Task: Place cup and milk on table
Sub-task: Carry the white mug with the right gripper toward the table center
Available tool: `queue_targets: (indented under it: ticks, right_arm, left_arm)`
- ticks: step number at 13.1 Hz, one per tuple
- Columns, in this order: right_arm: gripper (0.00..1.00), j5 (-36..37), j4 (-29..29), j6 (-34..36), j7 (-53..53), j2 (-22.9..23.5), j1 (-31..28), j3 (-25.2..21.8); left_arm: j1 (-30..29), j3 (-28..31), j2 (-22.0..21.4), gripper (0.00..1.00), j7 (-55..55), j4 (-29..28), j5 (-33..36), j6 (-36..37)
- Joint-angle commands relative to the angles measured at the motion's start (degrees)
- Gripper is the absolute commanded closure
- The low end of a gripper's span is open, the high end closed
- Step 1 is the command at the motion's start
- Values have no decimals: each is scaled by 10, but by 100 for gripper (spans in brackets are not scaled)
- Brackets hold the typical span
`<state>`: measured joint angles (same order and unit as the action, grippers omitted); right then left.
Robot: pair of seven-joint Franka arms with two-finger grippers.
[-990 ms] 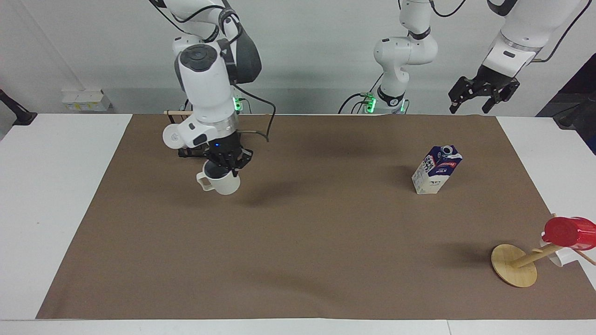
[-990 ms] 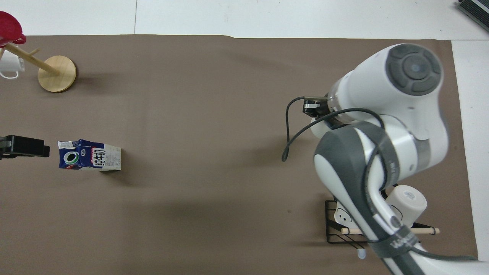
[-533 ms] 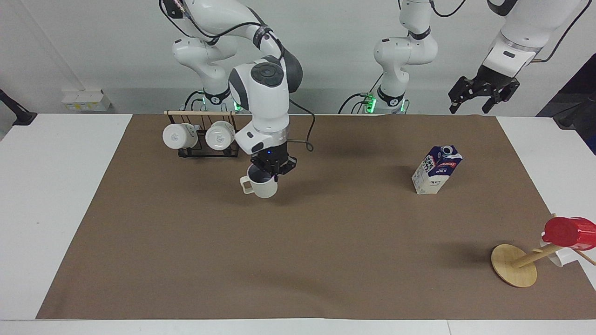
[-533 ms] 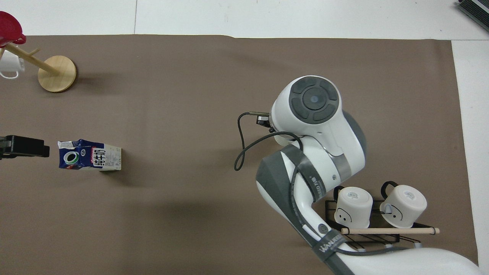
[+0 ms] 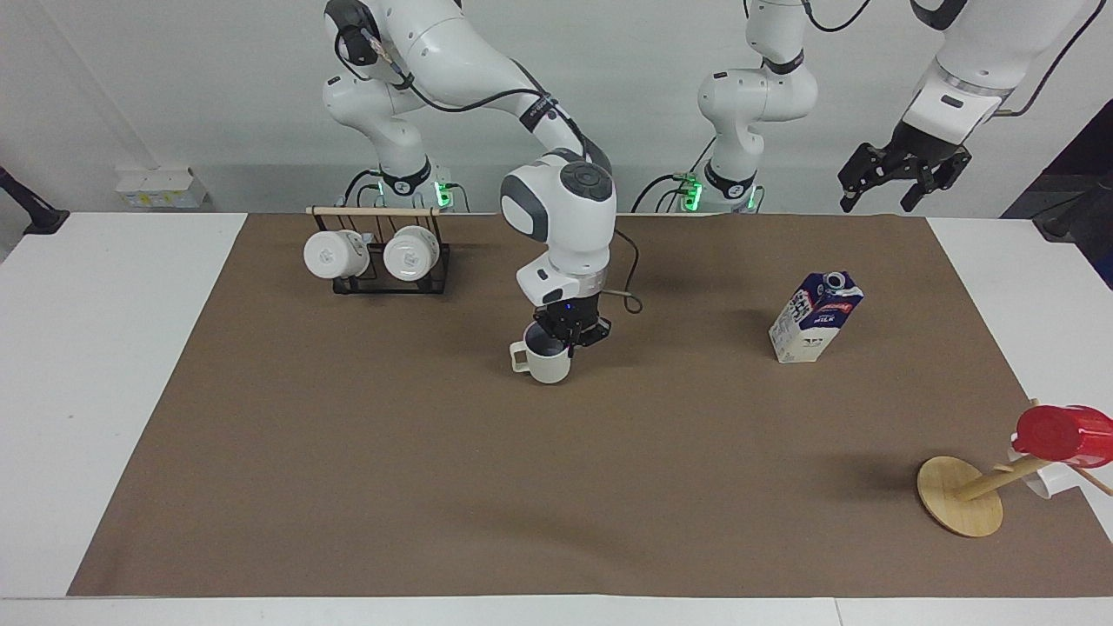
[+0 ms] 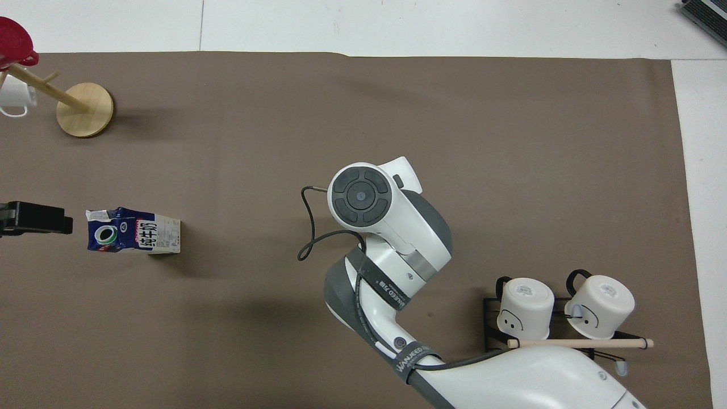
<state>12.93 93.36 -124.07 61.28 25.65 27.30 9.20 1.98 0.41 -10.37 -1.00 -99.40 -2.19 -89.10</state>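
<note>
We are gripping the cup (image 5: 548, 362) by its rim with the right gripper (image 5: 569, 336) at frame centre; it is rigid, light, likely fragile. The milk (image 5: 816, 316) stands centre-right; the left gripper (image 5: 901, 179) is waiting, open.

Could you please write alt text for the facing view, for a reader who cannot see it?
The right gripper holds a cream cup by its rim at the middle of the brown table. A milk carton stands toward the left arm's end, where the left gripper waits raised.
</note>
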Motion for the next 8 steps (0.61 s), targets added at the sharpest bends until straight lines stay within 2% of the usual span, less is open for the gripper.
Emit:
queue_targets:
  ticks: [1, 5, 7, 8]
  right_arm:
    - [100, 3, -10, -22, 39, 2, -3, 2]
    - [94, -9, 4, -42, 74, 3, -7, 3]
    - [93, -20, 9, -44, 76, 3, -9, 3]
    - [88, -22, 9, -46, 79, 7, -7, 2]
  left_arm:
    - [3, 3, -4, 0, -5, 0, 8, 9]
    - [3, 3, -27, 0, -5, -41, 10, -11]
    - [3, 3, -40, 0, -4, -93, 12, -64]
    - [3, 3, -56, 0, -3, -142, 14, -112]
